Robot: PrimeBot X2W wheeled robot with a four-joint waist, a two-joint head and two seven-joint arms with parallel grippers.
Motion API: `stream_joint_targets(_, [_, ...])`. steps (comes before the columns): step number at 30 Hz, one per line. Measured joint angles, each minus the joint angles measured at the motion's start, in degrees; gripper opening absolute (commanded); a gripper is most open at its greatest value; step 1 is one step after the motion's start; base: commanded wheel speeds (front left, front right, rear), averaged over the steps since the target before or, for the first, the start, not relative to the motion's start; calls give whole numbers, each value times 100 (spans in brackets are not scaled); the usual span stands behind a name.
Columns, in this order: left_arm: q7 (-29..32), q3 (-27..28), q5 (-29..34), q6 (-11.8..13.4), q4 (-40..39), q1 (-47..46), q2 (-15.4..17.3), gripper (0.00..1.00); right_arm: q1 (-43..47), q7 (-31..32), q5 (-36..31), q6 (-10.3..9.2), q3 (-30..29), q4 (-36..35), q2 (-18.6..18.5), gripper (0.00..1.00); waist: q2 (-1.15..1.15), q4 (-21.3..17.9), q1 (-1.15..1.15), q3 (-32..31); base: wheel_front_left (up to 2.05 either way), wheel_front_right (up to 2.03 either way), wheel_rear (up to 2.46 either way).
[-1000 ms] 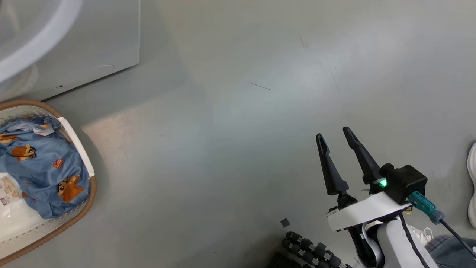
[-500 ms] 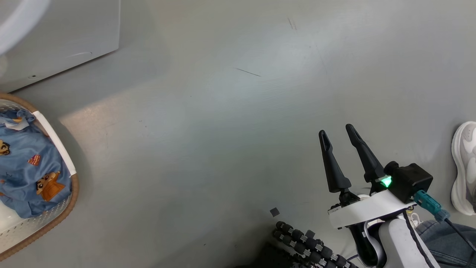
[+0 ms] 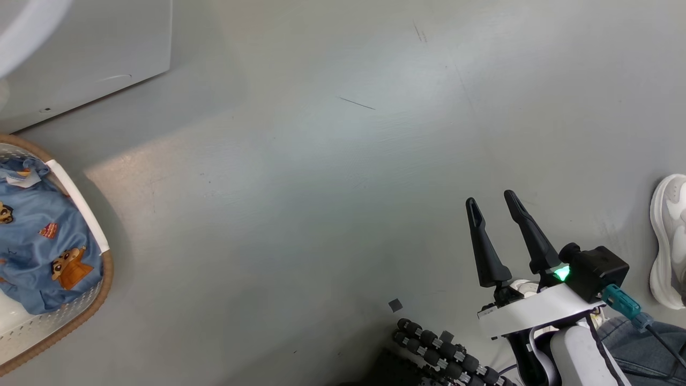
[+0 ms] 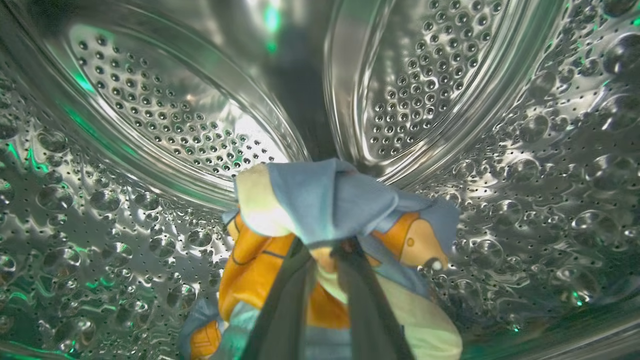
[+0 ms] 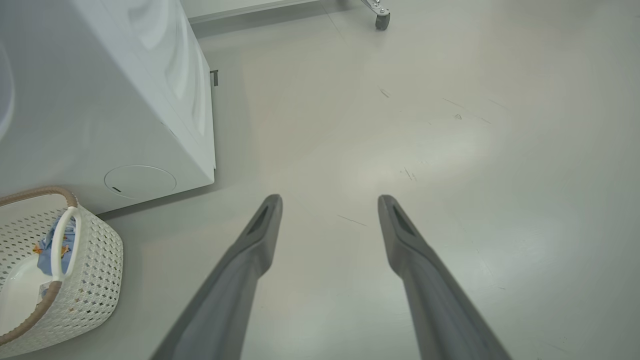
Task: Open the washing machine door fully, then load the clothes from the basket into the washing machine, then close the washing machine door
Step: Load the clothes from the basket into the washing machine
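In the left wrist view my left gripper (image 4: 322, 247) is deep inside the washing machine's shiny perforated steel drum (image 4: 165, 115). Its fingers are pinched together on a light-blue and orange garment (image 4: 325, 200) that hangs over their tips. The machine's white body (image 3: 86, 48) fills the head view's top left. The basket (image 3: 105, 279) stands on the floor at the left edge with more blue printed clothes (image 3: 37, 241) in it. My right gripper (image 3: 489, 197) hovers open and empty over the floor at the lower right. A blurred pale arc (image 3: 27, 27) may be the door; I cannot tell.
A person's white shoe (image 3: 667, 241) and a denim leg (image 3: 643, 343) are at the right edge. A black ribbed cable chain (image 3: 445, 348) and a small dark square (image 3: 395, 305) lie near my base. A caster wheel (image 5: 382, 20) stands far behind the machine (image 5: 100, 100).
The head camera turned right, so the basket and the machine slid towards the left edge. My right gripper sank slightly in the view, still open.
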Motion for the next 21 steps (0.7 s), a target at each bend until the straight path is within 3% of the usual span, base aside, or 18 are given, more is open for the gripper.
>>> stream_joint_targets(8, [279, 23, -7, 48, 256, -191, -23, 100, -28, 0, 2, 0, 62, -1, 1, 100, 0, 8, 0, -54, 0, 0, 0])
stream_joint_targets(21, [162, 7, -119, 151, 689, -166, -659, 100, -133, 0, -9, 0, -92, 10, -2, 100, 0, 255, 0, -332, 0, 0, 0])
